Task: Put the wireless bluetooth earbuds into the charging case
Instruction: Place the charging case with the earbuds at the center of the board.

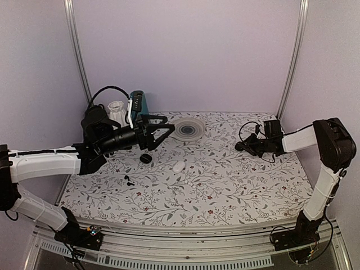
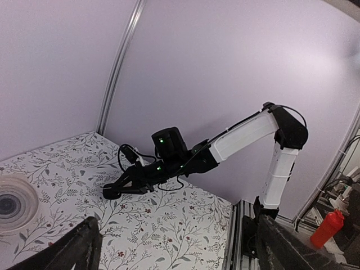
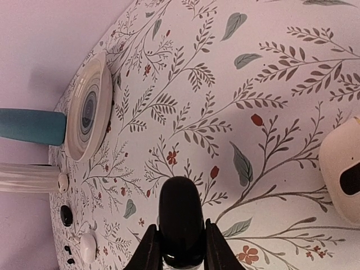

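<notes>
My right gripper [image 1: 241, 147] [image 3: 180, 230] is shut on a glossy black charging case [image 3: 180, 216] and holds it just above the floral mat at the right. A second dark case [image 1: 145, 158] and a white case [image 1: 179, 166] lie mid-table. Tiny black earbuds [image 1: 128, 179] lie on the mat left of them, and a faint white earbud [image 1: 192, 184] lies near the white case. My left gripper [image 1: 163, 134] [image 2: 180, 259] hovers wide open over the back left, nothing between its fingers [image 2: 79, 247]. It is raised and pointing at the right arm [image 2: 242, 138].
A shallow ringed plate [image 1: 188, 128] [image 3: 90, 112] sits at the back centre. A teal object [image 1: 136, 101] and a white ribbed cup [image 1: 117, 109] stand in the back left corner.
</notes>
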